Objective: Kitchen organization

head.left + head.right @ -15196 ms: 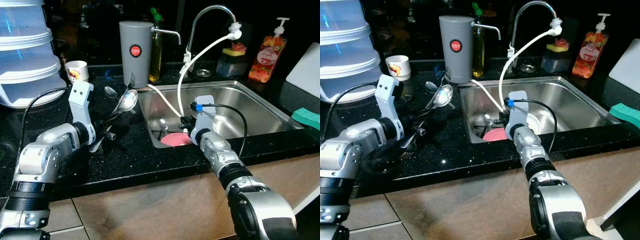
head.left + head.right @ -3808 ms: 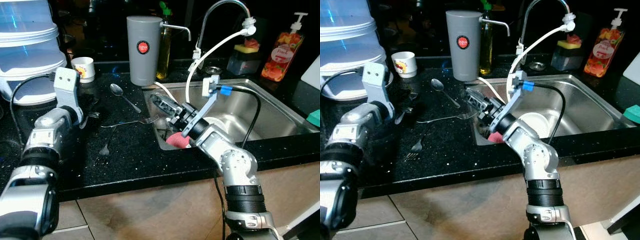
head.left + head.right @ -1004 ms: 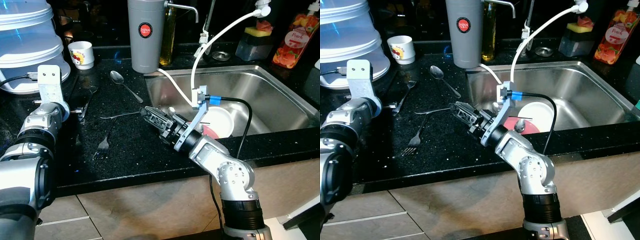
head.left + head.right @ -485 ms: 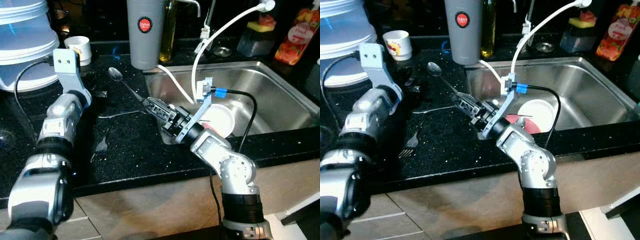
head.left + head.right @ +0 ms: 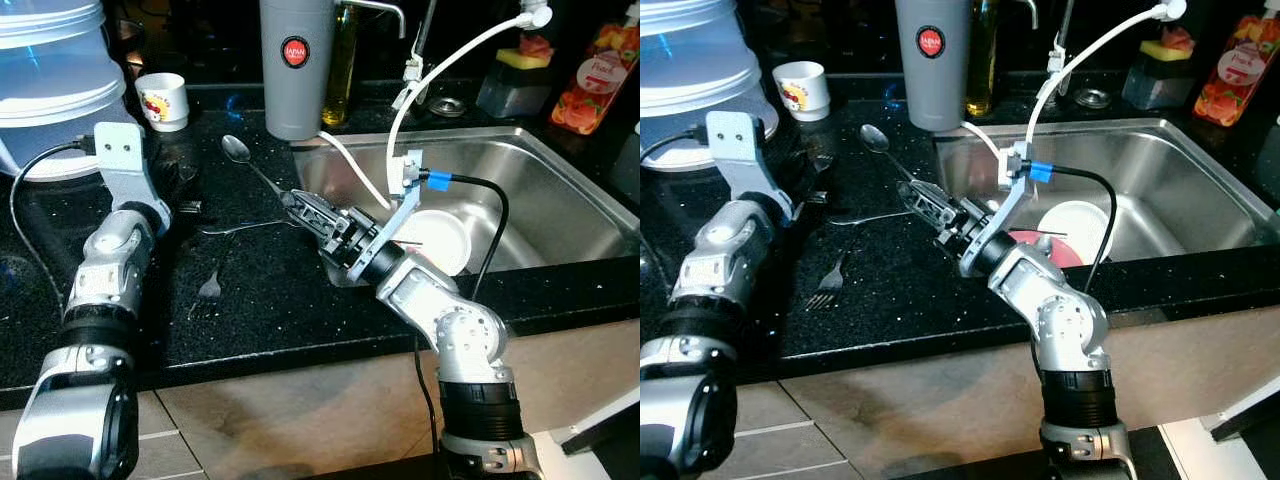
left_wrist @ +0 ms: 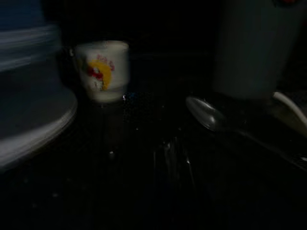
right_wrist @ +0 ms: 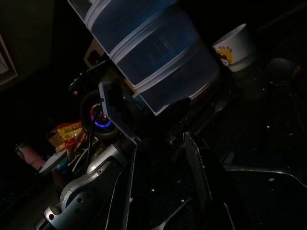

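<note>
On the black counter lie a spoon (image 5: 238, 152), a fork (image 5: 245, 228) with its handle toward the sink, and a second fork (image 5: 208, 286) nearer the front edge. My right gripper (image 5: 296, 205) hovers just over the sink-side end of the first fork, open, with nothing between its fingers (image 7: 195, 172). My left gripper (image 5: 178, 192) sits low on the counter left of the forks, dark against the dark top. A small white cup (image 6: 101, 71) and the spoon (image 6: 206, 115) lie ahead of it.
A steel sink (image 5: 545, 185) holds a white plate (image 5: 440, 238) over a pink one. A grey canister (image 5: 295, 65), stacked clear containers (image 5: 50, 80), a soap bottle (image 5: 598, 90) and a white hose (image 5: 440, 70) stand along the back.
My left arm has drawn back from the spoon toward the left and front. The right gripper stays over the fork's handle end, a little higher than one second ago.
</note>
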Robot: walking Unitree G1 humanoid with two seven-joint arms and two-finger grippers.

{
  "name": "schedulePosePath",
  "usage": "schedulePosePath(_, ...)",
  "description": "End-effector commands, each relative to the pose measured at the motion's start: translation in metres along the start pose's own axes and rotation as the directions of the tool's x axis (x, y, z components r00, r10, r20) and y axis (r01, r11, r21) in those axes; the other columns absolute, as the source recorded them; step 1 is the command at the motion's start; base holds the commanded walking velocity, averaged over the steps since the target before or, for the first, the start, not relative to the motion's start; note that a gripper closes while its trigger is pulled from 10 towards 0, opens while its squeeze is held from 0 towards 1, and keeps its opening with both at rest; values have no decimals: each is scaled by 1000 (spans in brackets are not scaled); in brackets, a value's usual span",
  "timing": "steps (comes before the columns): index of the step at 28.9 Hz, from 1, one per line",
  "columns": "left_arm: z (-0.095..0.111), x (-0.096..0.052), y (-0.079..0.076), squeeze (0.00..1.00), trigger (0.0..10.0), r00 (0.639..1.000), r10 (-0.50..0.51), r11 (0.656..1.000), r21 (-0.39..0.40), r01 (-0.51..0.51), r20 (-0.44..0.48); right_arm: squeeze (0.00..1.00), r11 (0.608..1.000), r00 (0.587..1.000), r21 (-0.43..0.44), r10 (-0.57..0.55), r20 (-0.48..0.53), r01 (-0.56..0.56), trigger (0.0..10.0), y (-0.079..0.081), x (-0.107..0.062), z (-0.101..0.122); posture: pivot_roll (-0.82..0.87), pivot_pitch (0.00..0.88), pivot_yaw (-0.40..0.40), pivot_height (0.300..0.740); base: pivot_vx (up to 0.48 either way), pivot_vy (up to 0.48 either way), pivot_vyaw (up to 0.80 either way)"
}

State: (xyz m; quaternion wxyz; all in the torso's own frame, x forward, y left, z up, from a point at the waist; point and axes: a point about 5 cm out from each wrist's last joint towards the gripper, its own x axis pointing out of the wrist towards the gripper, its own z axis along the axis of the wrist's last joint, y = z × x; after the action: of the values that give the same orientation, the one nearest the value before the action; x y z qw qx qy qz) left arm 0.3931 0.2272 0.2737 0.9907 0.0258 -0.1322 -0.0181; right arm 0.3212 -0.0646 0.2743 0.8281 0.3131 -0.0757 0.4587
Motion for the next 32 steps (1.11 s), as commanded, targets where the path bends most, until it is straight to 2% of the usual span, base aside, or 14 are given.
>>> schedulePosePath(1,-3,-2,5,0,7255,999,10,998,69,-8,-33,0,1000,1000,-6,1,15,-1,10000,1,2,2,46,103,-11,740,0,0,0)
schedulePosePath(2,-6,0,10,0,10000,997,34,996,83,-28,-73,0,1000,1000,-6,-8,19,8,10000,0,2,2,51,106,-11,740,0,0,0)
schedulePosePath(3,-6,0,10,0,10000,997,34,996,83,-28,-73,0,1000,1000,-6,-8,19,8,10000,0,2,2,51,106,-11,740,0,0,0)
schedulePosePath(4,-7,2,13,133,10000,993,57,995,82,-49,-102,0,1000,1000,-6,-14,21,14,10000,-1,1,2,51,106,-11,740,0,0,0)
schedulePosePath(5,-8,4,15,1000,10000,989,72,996,65,-63,-131,0,1000,1000,-6,-19,21,20,10000,-2,1,1,50,111,-9,740,0,0,0)
schedulePosePath(11,-7,10,17,1000,10000,981,75,997,31,-71,-181,0,999,999,-10,-30,20,30,10000,-3,0,0,53,114,-2,740,0,0,0)
schedulePosePath(15,-12,14,21,1000,10000,964,116,993,20,-114,-239,0,999,999,-8,-44,21,44,10000,-4,-1,-3,55,128,1,740,0,0,0)
schedulePosePath(21,-11,16,24,1000,10000,954,148,989,15,-150,-259,0,999,999,-6,-48,22,48,10000,-4,-1,-3,49,136,10,740,0,0,0)
schedulePosePath(23,-9,16,28,1000,10000,946,187,982,52,-180,-263,0,998,998,-6,-56,24,56,10000,-4,-3,-3,41,144,20,740,0,0,0)
schedulePosePath(27,-7,17,31,1000,10000,942,215,976,76,-202,-257,0,998,998,-5,-64,28,64,10000,-4,-4,-3,38,148,24,740,0,0,0)
schedulePosePath(32,-6,18,28,1000,10000,940,215,976,97,-196,-266,0,997,997,-4,-71,30,71,10000,-5,-7,-3,40,155,27,740,0,0,0)
